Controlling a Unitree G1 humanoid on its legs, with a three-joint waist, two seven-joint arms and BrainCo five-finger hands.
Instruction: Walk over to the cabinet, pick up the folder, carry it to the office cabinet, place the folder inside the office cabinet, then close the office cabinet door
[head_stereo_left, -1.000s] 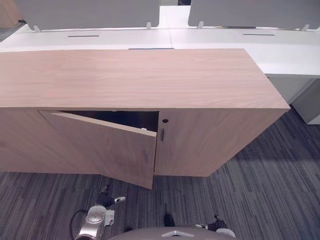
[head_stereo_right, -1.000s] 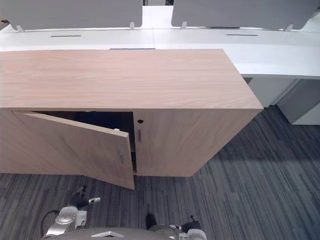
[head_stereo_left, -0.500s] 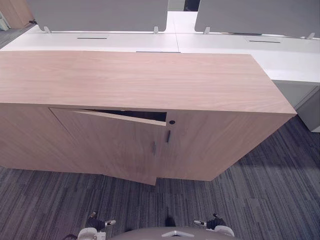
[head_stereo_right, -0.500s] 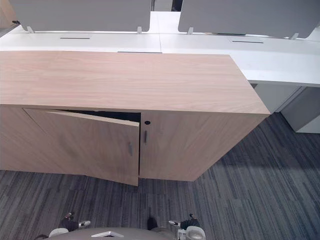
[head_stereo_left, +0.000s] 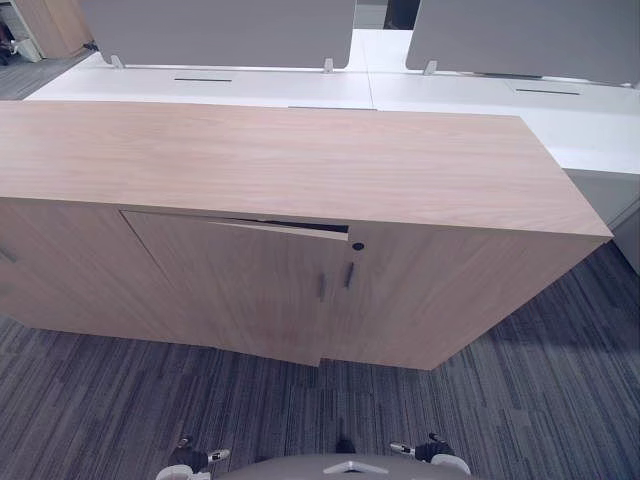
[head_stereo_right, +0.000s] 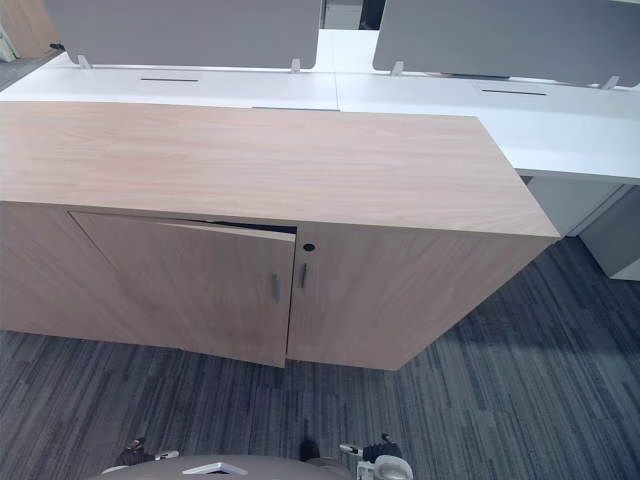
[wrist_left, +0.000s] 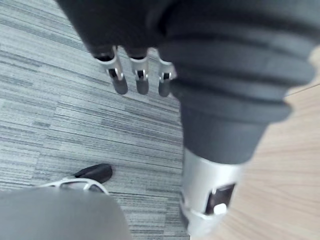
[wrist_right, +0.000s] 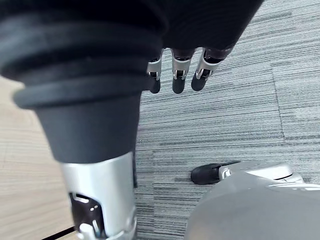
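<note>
**Door ajar, both hands empty and low**

Door (head_stereo_left: 240, 290) is your target now. It is the left leaf of the office cabinet (head_stereo_left: 300, 160), hinged at its far left. Its free edge stands slightly proud of the cabinet front, beside the right leaf (head_stereo_left: 440, 300), with a thin dark wedge of gap along the top. The slim vertical handle (head_stereo_left: 321, 286) sits just inside that free edge.

Your left hand (wrist_left: 141, 80) hangs low by the robot's side over the carpet (head_stereo_left: 520, 400). Its fingers (wrist_left: 120, 82) are straight and relaxed and hold nothing. The cabinet's wood shows close beside that wrist. Your right hand (wrist_right: 178, 75) hangs the same way on the other side, fingers slack and empty.

The folder is in neither hand. Judging by the nearly shut door, it is most likely inside the cabinet, but the gap is too narrow to confirm that.

The door lies ahead of and above both hands. Its long edge is upright, and its free edge falls roughly between the two hands. The panel itself spreads toward your left, so the left hand faces it more squarely and looks like the better choice.

You would need to raise that hand and press flat fingers near the handle side, well away from the hinge. The remaining swing looks small, so a light push should seat the door flush.
</note>
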